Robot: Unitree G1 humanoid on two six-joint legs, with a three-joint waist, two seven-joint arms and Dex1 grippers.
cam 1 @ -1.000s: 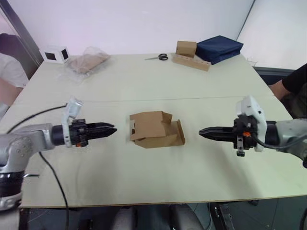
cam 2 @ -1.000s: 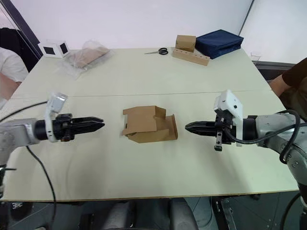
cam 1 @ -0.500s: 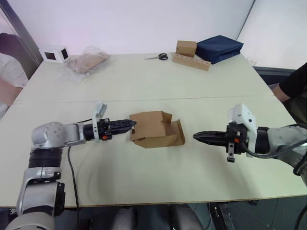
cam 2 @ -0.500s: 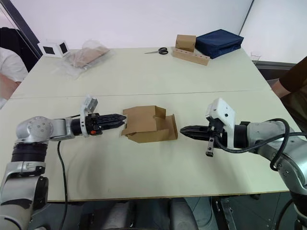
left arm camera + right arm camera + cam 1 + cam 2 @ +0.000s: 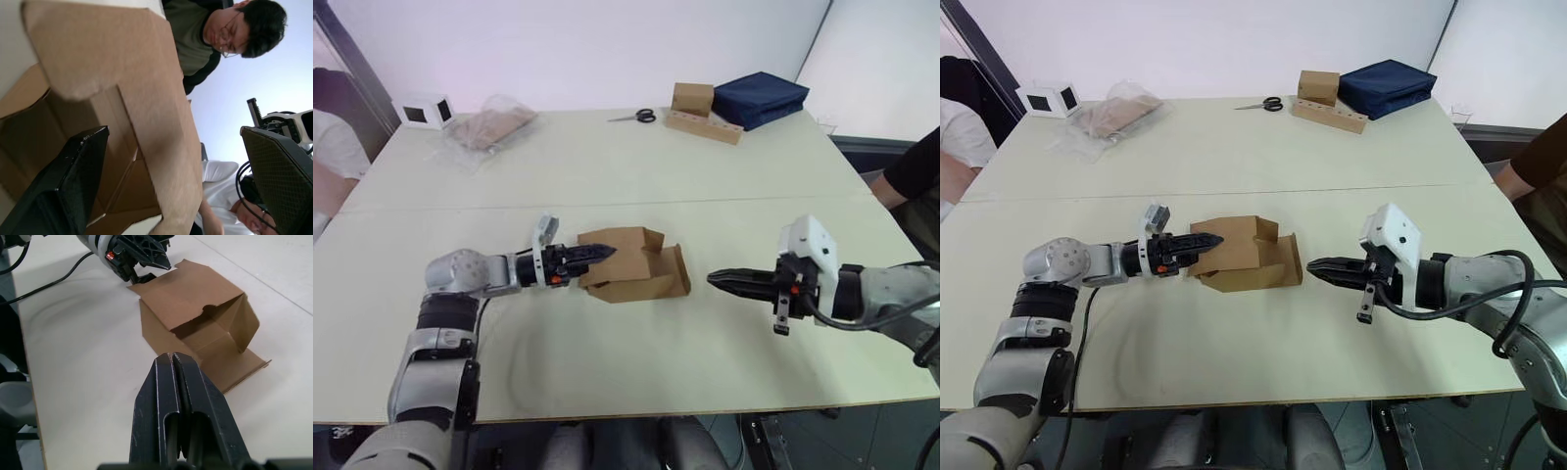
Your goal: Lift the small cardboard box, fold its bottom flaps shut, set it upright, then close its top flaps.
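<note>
The box lies on its side mid-surface, long axis running between the arms, both ends open, nothing inside. The left pincer, open, straddles the box's near-end wall. The right pincer, closed and empty, points at the far end, just apart.

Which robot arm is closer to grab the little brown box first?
The left. Its gripper is already at the small cardboard box, fingers open around a flap. The right gripper is shut and stops short of it.
</note>
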